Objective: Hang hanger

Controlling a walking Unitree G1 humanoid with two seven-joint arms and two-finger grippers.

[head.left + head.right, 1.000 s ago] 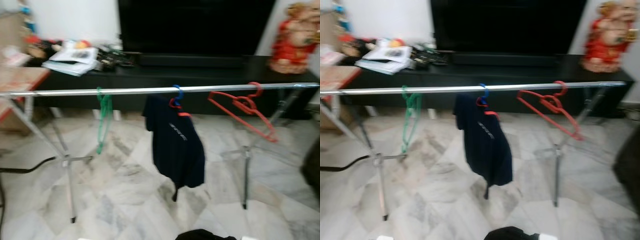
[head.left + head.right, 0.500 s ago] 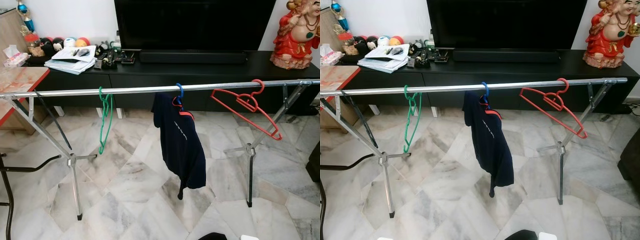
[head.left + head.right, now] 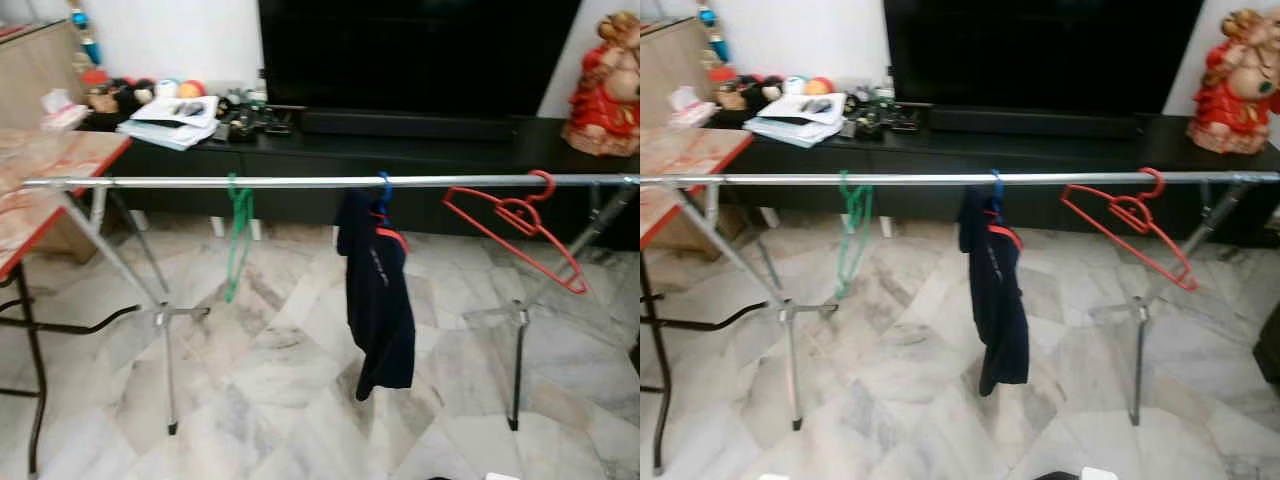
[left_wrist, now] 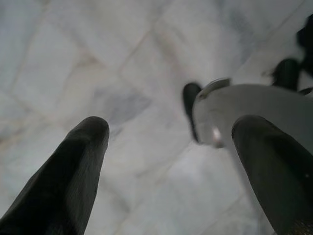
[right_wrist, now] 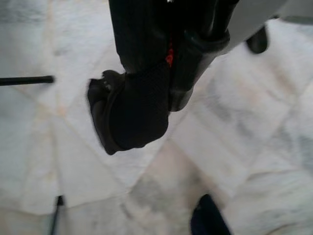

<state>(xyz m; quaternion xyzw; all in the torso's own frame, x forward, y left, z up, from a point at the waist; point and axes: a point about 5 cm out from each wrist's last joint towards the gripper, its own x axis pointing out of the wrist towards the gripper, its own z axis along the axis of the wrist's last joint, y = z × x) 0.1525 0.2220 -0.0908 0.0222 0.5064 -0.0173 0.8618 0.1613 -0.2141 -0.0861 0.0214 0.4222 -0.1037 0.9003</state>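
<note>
A silver rail [image 3: 300, 182] on a folding rack runs across the room in front of me. On it hang an empty green hanger [image 3: 238, 232], a blue hanger [image 3: 385, 184] carrying a navy shirt [image 3: 380, 300], and an empty red hanger [image 3: 520, 222] tilted down to the right. My left gripper [image 4: 168, 147] hangs open over the marble floor, nothing between its fingers. In the right wrist view my right gripper [image 5: 168, 54] is shut on a dark mesh cloth [image 5: 134, 110] with a red bit at the pinch; whether a hanger is inside it I cannot tell.
A black TV cabinet [image 3: 420, 150] with a TV, papers [image 3: 170, 120] and a red statue [image 3: 605, 85] stands behind the rack. A red-edged table [image 3: 40, 190] is at the left. The rack's legs [image 3: 165, 330] spread over the marble floor.
The head views have shifted, so the rack sits further right in the picture, with the left table closer. The hangers and shirt stay where they were on the rail.
</note>
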